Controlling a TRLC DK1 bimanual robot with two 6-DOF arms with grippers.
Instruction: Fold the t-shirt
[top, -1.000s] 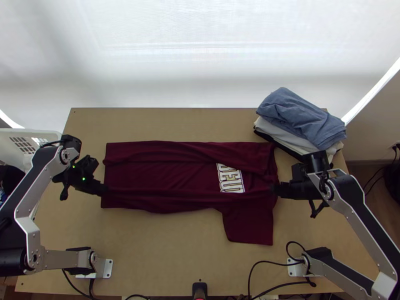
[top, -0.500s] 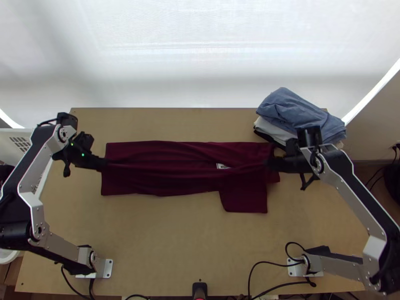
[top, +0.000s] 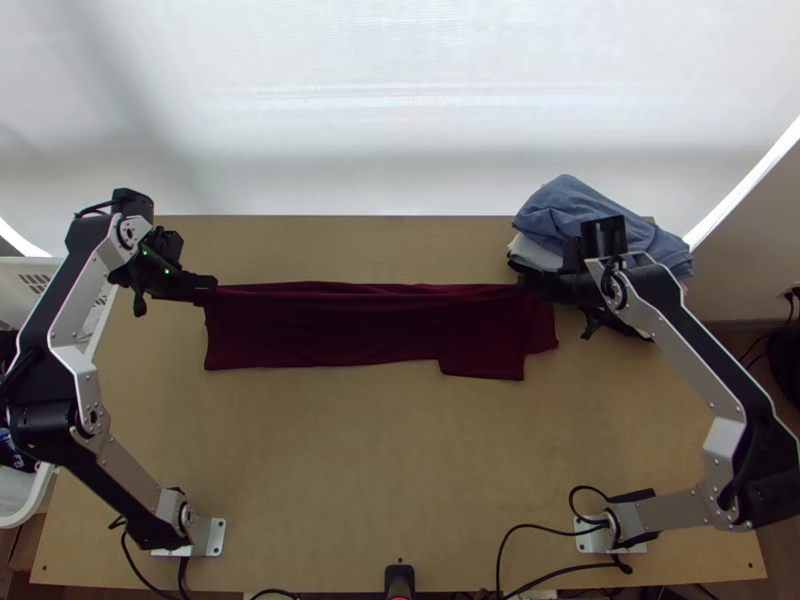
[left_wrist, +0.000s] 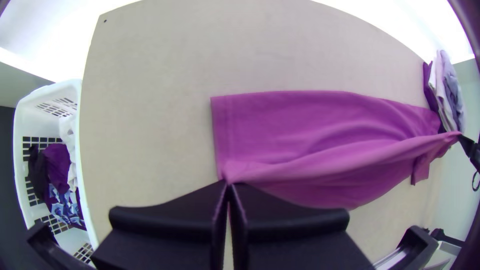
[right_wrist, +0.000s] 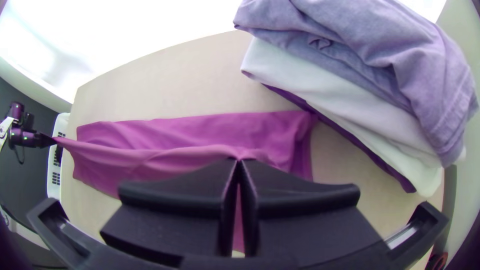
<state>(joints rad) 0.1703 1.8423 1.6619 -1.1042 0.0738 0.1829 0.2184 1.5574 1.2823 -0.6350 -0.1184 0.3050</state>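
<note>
t-shirt (top: 330, 325) moved, seemingly in left hand (top: 211, 284)

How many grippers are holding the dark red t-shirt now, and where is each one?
2. The left gripper holds its hem end, on the laundry basket side; the right gripper holds the sleeve end, near the clothes stack.

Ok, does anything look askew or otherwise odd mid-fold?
Nothing looks spilled or damaged. On the maroon t-shirt, a square flap, probably a sleeve, juts toward the table's near edge, making the outline uneven. On the folded stack, the blue garment lies rumpled and skewed over the white cloth beneath.
</note>
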